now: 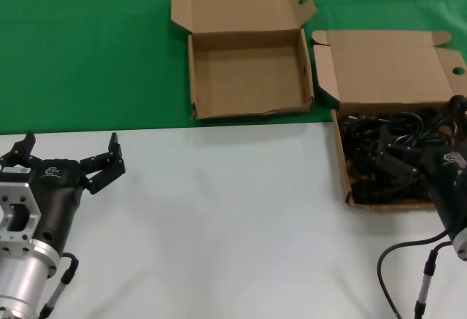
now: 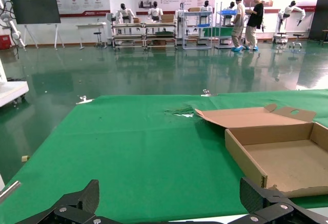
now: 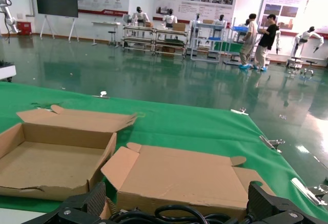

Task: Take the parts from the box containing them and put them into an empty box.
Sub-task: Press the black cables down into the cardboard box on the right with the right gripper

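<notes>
**Right gripper hovering over the cords, left gripper idling with fingers spread**

The right gripper [image 1: 398, 160] is hovering over the box containing them [image 1: 379, 67], at about four o'clock in the head view, its fingers spread apart above the parts [image 1: 408, 125] and not clamped on any cord. The parts are lying as a tangled black heap filling that tray, pressing toward its walls. The tray's near edge is sitting on the white table [image 1: 233, 224], while its lid is lying back flat on the green cloth [image 1: 80, 41].

The empty box [image 1: 248, 78] is sitting at twelve o'clock, wholly on the green cloth, its right wall just beside the full box's left flap with only a narrow gap between. Its front wall is lying almost along the line where cloth is meeting white surface, and its lid is folded back behind it.

The left gripper [image 1: 69, 160] is hovering at eight o'clock over the white table, fingers wide apart and holding nothing, well apart from both boxes. A broad bare stretch of white table is lying between the two arms.
</notes>
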You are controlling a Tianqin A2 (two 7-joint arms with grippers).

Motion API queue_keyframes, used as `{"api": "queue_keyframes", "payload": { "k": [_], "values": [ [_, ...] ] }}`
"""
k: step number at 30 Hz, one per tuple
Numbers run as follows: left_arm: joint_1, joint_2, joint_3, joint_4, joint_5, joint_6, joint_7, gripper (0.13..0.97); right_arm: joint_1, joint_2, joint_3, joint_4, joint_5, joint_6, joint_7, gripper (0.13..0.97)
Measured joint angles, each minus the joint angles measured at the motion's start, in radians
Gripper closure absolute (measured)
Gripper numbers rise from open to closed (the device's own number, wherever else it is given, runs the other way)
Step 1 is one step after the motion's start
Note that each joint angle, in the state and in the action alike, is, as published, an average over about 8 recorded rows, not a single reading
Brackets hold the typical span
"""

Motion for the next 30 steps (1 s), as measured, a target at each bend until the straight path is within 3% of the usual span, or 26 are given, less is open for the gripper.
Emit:
{"api": "queue_keyframes", "payload": {
  "k": [30],
  "values": [
    [0.000,0.000,0.000,0.000,0.000,0.000,0.000,0.139,0.000,0.000,0.000,0.000,0.000,0.000,0.000,0.129]
  ]
}}
